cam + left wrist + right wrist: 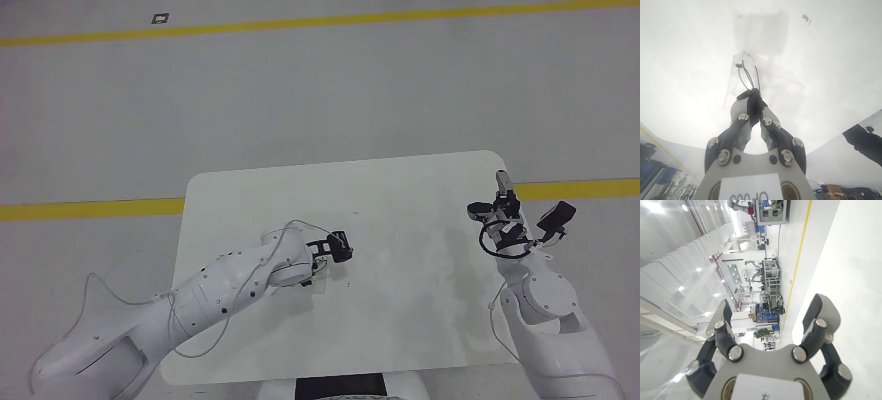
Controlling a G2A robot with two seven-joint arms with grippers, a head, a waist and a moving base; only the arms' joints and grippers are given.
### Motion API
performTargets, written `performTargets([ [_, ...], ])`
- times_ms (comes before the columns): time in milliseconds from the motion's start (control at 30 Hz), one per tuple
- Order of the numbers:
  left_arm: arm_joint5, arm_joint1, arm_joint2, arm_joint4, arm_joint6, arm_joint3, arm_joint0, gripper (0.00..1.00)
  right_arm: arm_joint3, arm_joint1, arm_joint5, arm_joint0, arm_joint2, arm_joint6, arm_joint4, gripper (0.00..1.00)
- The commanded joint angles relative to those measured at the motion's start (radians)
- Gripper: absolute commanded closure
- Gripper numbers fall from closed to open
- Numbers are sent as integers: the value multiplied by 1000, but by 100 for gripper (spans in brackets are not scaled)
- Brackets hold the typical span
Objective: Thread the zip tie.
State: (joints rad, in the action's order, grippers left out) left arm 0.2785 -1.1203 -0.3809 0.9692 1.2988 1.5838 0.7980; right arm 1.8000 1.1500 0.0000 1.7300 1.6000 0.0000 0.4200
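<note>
My left gripper (755, 94) is shut on a black zip tie (745, 76) over the white table (420, 190). The tie's thin strands bend into a narrow loop past the fingertips, with its small head (738, 65) at the far end. The strands lie against a clear plastic sheet or bag (772, 75); I cannot tell whether the fingers pinch that too. In the top view this gripper (338, 246) sits left of the table's middle. My right gripper (770, 311) stands open and holds nothing, at the table's right edge (505, 195).
The table's right edge and rounded corner lie close to the right gripper. Yellow floor lines (300, 22) run behind and beside the table. A small dark mark (806, 18) sits on the tabletop beyond the zip tie.
</note>
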Motion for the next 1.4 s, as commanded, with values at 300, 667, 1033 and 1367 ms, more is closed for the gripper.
performTargets([
  [300,18,87,-146,-30,34,190,74,100,0,0,0,0,0,0,0,0],
  [667,61,188,-326,-101,0,319,192,100,0,0,0,0,0,0,0,0],
  [1033,61,197,-341,-128,-44,281,195,100,0,0,0,0,0,0,0,0],
  [1367,61,292,-418,-469,-43,260,172,100,0,0,0,0,0,0,0,0],
])
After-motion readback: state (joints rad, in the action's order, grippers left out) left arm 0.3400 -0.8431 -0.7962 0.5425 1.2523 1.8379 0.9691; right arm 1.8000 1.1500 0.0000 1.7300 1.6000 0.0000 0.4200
